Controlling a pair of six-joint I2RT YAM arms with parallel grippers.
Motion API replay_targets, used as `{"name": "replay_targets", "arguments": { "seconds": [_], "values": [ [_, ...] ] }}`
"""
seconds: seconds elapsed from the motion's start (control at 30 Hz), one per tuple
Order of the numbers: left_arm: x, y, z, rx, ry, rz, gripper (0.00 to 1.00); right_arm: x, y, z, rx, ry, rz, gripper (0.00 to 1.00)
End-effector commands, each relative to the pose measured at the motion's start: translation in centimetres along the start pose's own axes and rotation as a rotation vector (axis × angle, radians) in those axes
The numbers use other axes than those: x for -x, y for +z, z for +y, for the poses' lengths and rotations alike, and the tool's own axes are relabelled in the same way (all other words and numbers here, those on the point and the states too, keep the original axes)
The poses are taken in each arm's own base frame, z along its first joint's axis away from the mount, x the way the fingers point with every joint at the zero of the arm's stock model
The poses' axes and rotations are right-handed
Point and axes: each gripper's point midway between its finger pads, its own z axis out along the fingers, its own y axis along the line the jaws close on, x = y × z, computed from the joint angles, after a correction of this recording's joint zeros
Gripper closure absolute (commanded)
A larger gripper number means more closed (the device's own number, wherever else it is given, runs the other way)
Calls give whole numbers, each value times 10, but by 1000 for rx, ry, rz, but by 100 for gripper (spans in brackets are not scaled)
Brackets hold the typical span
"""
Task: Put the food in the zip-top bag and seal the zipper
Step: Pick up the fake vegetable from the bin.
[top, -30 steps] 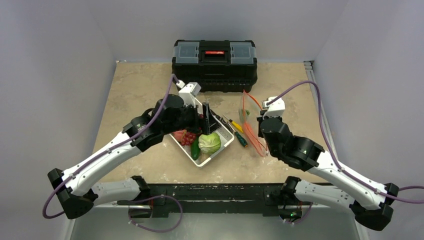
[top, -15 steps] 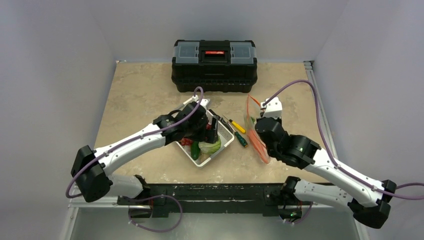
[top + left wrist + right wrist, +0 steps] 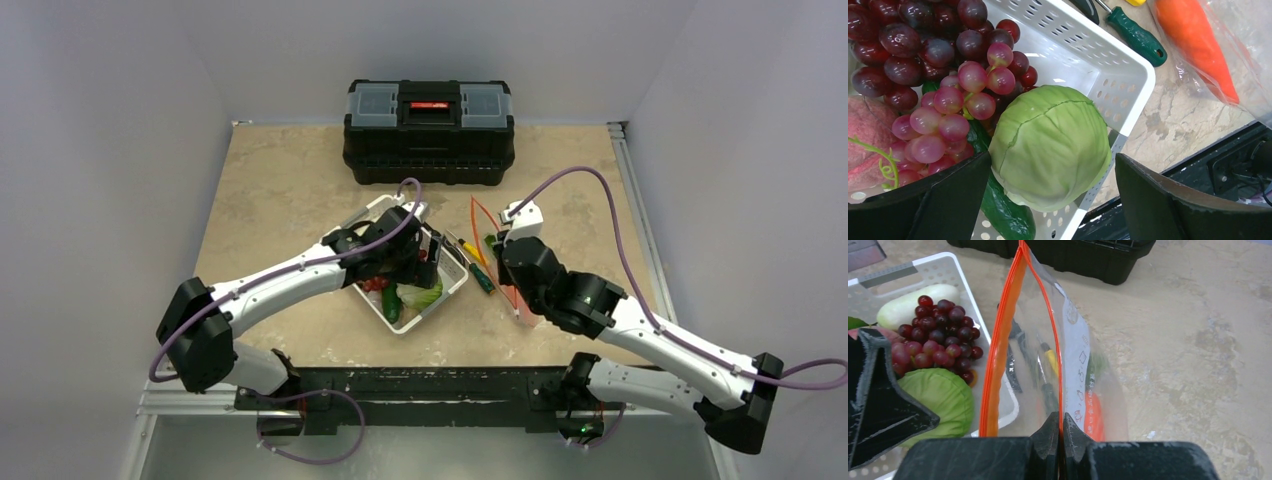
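Cannot read any brand: only small printed squares and symbols down the face of the zip-top bag (image 3: pixel 1073 355), too small to make out, and a red label on the lid of the black toolbox (image 3: pixel 429 118) at the far edge of the table (image 3: pixel 280 170), likewise illegible. Reaching in from the near left, stretched low and forward, with the left gripper (image 3: pixel 1050 165) tipped down into the white basket (image 3: pixel 1098 55) and spread wide, one finger on either side of the pale green cabbage (image 3: pixel 1050 145), just beside it; cannot tell whether touching. Coming in from the near right, elbow bent, with the right gripper (image 3: pixel 1060 432) clamped shut on one lip of the bag at the zipper (image 3: pixel 1002 340), holding the clear, crinkly pouch up on edge just right of the basket, with the two orange-red strips parted into a narrow open mouth. Already inside the bag: the orange carrot (image 3: pixel 1195 42), green top showing through the plastic. In the basket beside the cabbage: dark red grapes (image 3: pixel 933 65) heaped against it, a pink round piece (image 3: pixel 865 130) at their edge, a green cucumber (image 3: pixel 1003 210) partly under the cabbage, and a white oblong (image 3: pixel 915 305) at the far end. On the table between basket and bag, a green-handled screwdriver (image 3: pixel 1135 36).
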Motion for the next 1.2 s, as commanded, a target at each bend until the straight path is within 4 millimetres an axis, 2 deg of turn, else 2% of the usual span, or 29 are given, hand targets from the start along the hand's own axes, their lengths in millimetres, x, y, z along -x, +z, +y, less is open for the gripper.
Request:
{"name": "replay_targets", "arguments": {
  "seconds": [0.0, 0.17, 0.3, 0.37, 0.47, 0.63, 0.7, 0.73, 0.93, 1.17],
  "values": [
    [-4, 5, 5, 6, 25, 1, 6, 18, -5, 14, 89, 54, -72, 100],
    [-9, 10, 11, 37, 54, 27, 0, 17, -6, 14, 92, 57, -72, 100],
    [-12, 11, 14, 45, 81, 38, 0, 19, -6, 13, 89, 62, -78, 100],
    [-15, 14, 12, 34, 82, 48, 5, 20, -7, 12, 88, 63, -82, 100],
    [-14, 13, 7, 6, 70, 47, 23, 17, -5, 12, 83, 59, -77, 100],
    [-1, -5, -3, -46, 52, -23, 73, 16, -5, 13, 87, 61, -73, 100],
    [7, -17, -5, -60, 52, -64, 92, 16, -6, 13, 89, 63, -74, 100],
    [13, -23, -6, -69, 51, -85, 96, 16, -6, 13, 90, 64, -76, 100],
    [43, -81, -27, -188, 33, -237, 100, 17, -6, 13, 93, 66, -81, 100],
    [82, -176, -92, -605, 6, -466, 100, 18, -6, 14, 99, 69, -84, 100]
  ]
}}
